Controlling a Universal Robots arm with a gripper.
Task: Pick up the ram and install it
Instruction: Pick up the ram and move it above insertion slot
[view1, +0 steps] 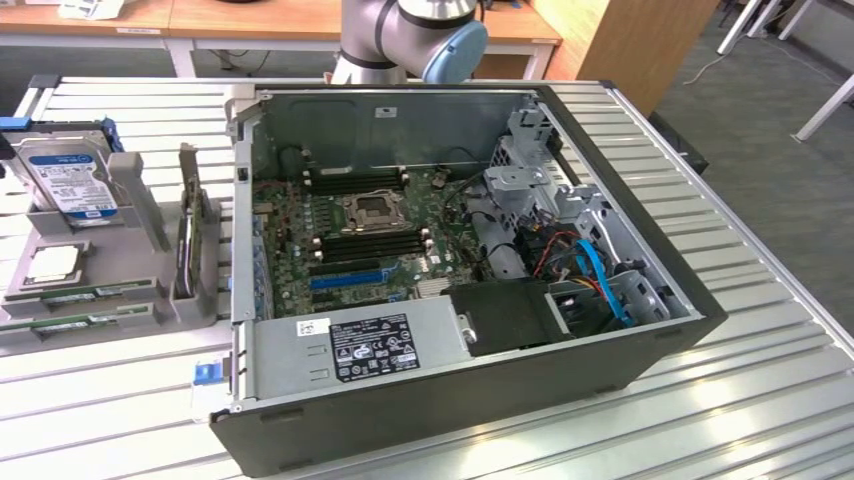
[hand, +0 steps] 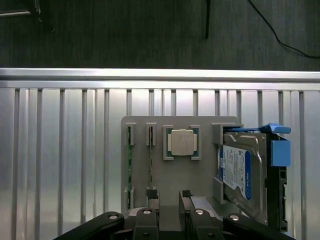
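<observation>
Two ram sticks (view1: 83, 293) (view1: 60, 323) sit edge-up in the slots of a grey holder (view1: 134, 300) at the exterior view's left, beside the open computer case (view1: 467, 280). In the wrist view they show as thin green edges (hand: 129, 165) (hand: 150, 162) in the same holder (hand: 205, 170). My gripper (hand: 169, 196) hangs high above the holder, open, with nothing between its dark fingers (hand: 152, 196). One fingertip lines up roughly over the nearer stick's end. The motherboard (view1: 360, 225) inside the case has dark memory slots (view1: 374, 243) on either side of the processor socket.
The holder also carries a silver processor chip (hand: 181, 143), a hard drive with a blue-and-white label (hand: 240, 170) in a blue bracket, and an upright dark card (view1: 187, 230). The arm's base (view1: 400, 40) stands behind the case. All rests on a ribbed metal table (view1: 747, 380).
</observation>
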